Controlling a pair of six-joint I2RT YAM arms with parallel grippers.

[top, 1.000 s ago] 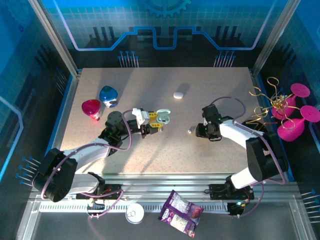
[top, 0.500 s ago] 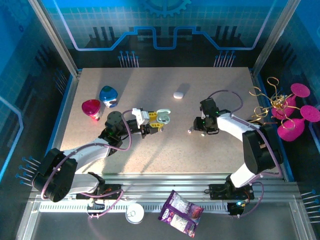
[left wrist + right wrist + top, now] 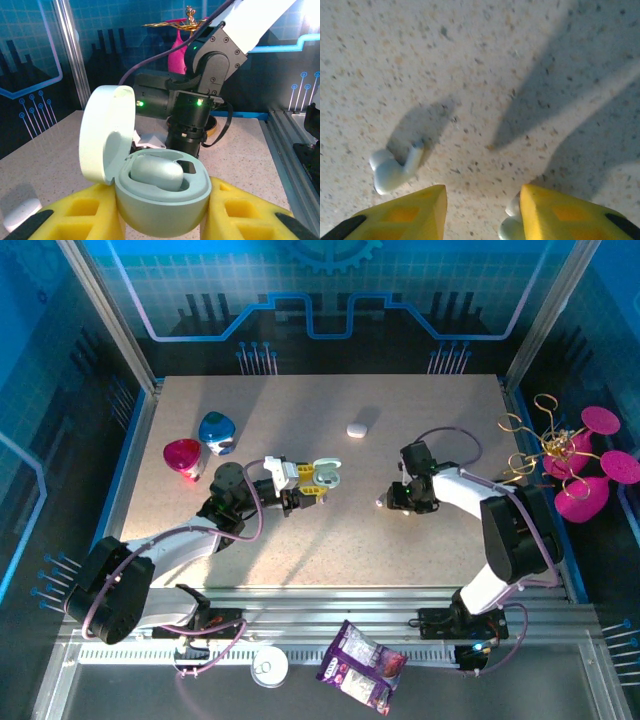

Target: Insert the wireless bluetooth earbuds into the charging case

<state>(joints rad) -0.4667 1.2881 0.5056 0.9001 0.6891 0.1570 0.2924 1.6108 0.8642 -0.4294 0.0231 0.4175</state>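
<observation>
Case [image 3: 165,197] gripped, earbuds [image 3: 390,172] loose.
Left claw [image 3: 162,220] clamped the case; right claw [image 3: 482,212] stood apart above the earbuds.

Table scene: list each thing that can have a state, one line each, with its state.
mint charging case: held up by the left gripper, lid open.
one loose earbud: lying on the table, not gripped.
other loose earbud: lying on the table, not gripped.
white case: closed, resting on the table.
left gripper: shut on the mint charging case.
right gripper: open, nothing between its fingers.
</observation>
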